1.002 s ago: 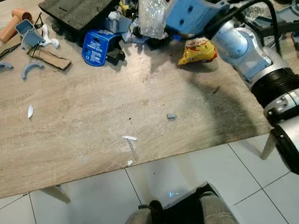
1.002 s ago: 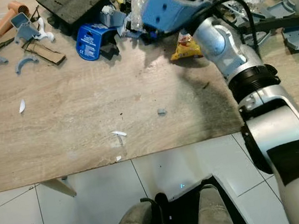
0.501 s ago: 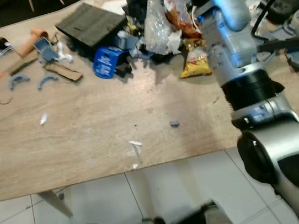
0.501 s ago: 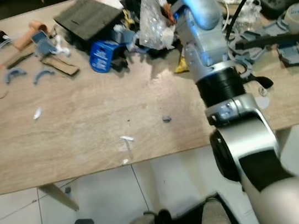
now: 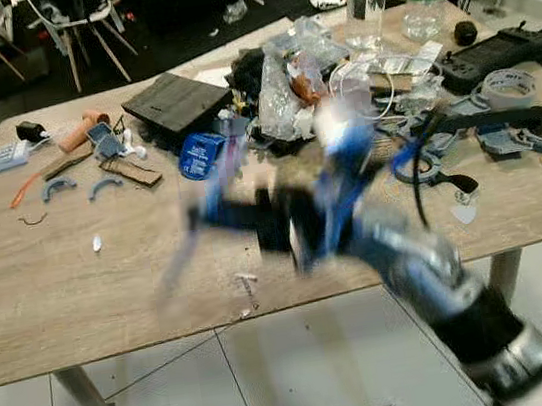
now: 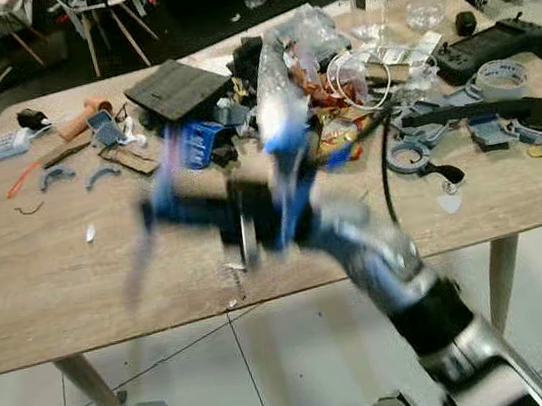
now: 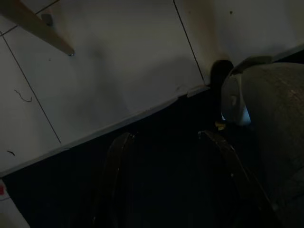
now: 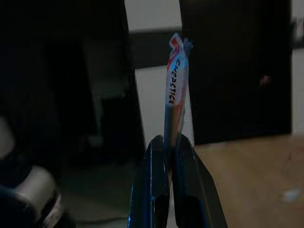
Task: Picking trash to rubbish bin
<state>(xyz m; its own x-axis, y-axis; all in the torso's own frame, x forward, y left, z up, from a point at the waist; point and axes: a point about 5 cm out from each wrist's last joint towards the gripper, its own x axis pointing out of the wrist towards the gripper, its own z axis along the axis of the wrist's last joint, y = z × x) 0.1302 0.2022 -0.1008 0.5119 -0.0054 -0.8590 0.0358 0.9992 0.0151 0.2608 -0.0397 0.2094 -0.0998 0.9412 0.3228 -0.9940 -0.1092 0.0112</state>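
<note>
Half a second ago the right arm reached up into the clutter pile at the table's far side; now it sweeps across the middle of the wooden table [image 5: 52, 294], smeared by blur. Its right gripper [image 8: 167, 142] has its two fingers pressed together on a chopstick wrapper [image 8: 175, 102] that stands up between the tips. Which way the arm travels is hard to make out. The left gripper [image 7: 166, 156] hangs low in shadow over the floor tiles, fingers spread apart and holding nothing.
</note>
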